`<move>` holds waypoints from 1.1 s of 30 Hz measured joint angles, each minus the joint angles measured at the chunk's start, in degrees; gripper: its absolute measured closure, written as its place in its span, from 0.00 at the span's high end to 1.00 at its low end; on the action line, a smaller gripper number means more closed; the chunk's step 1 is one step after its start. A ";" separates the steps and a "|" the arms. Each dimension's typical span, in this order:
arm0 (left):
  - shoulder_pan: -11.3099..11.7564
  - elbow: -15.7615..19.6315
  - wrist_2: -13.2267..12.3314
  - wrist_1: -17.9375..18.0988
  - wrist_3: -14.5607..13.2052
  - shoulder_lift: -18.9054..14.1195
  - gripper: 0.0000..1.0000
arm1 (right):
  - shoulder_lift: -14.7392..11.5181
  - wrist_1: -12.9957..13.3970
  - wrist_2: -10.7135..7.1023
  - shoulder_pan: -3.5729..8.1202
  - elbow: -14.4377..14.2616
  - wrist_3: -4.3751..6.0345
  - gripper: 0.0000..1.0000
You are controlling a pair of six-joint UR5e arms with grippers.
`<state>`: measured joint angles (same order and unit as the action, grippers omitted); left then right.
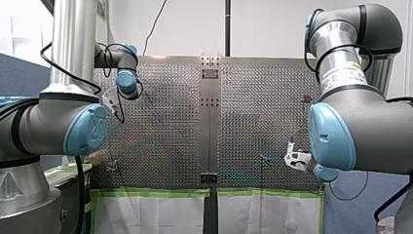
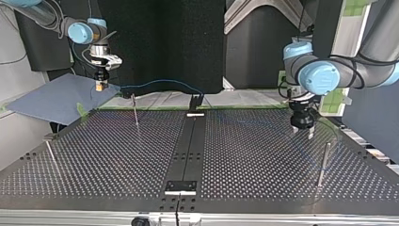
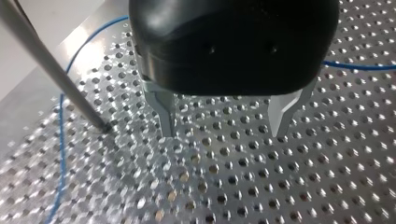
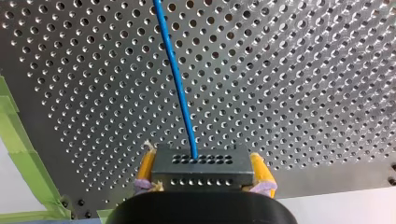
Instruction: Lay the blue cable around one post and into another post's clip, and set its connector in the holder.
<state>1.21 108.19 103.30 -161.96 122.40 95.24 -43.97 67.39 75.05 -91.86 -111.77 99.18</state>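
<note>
My right gripper point(image 4: 204, 179) has its yellow pads shut on a dark grey connector block point(image 4: 203, 166). The blue cable point(image 4: 175, 74) runs out of the block, away over the perforated plate. In the top view this gripper point(image 2: 100, 84) hangs off the table's far corner at the view's left, and the cable point(image 2: 160, 82) arcs from it toward a black fixture point(image 2: 195, 100) on the centre strip. My left gripper point(image 3: 224, 135) stands open just above the plate with nothing between its metal fingers point(image 3: 166, 116). A thin post point(image 3: 51, 70) and a run of cable point(image 3: 60, 140) lie beside it.
Thin metal posts stand on the table point(image 2: 263, 160): one near the far edge point(image 2: 135, 110), one at the view's right point(image 2: 324, 162), one at its left point(image 2: 51, 153). A black plate point(image 2: 181, 186) sits on the centre strip near the camera. Green tape point(image 4: 18, 140) edges the plate.
</note>
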 joint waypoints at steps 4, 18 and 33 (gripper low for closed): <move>0.26 1.90 1.98 -0.42 -0.12 -1.97 1.00 | -0.02 -0.04 0.08 -0.02 0.04 0.04 0.00; 0.23 7.25 3.89 -3.85 -3.71 -9.08 1.00 | -0.04 -0.06 0.28 -0.03 0.10 0.22 0.00; 0.56 0.88 3.98 -11.13 -8.21 -16.37 1.00 | -0.06 -0.22 0.35 -0.03 0.19 0.23 0.00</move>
<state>1.77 109.06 107.28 -173.08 114.19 78.86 -44.03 67.17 75.39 -91.89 -111.59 99.42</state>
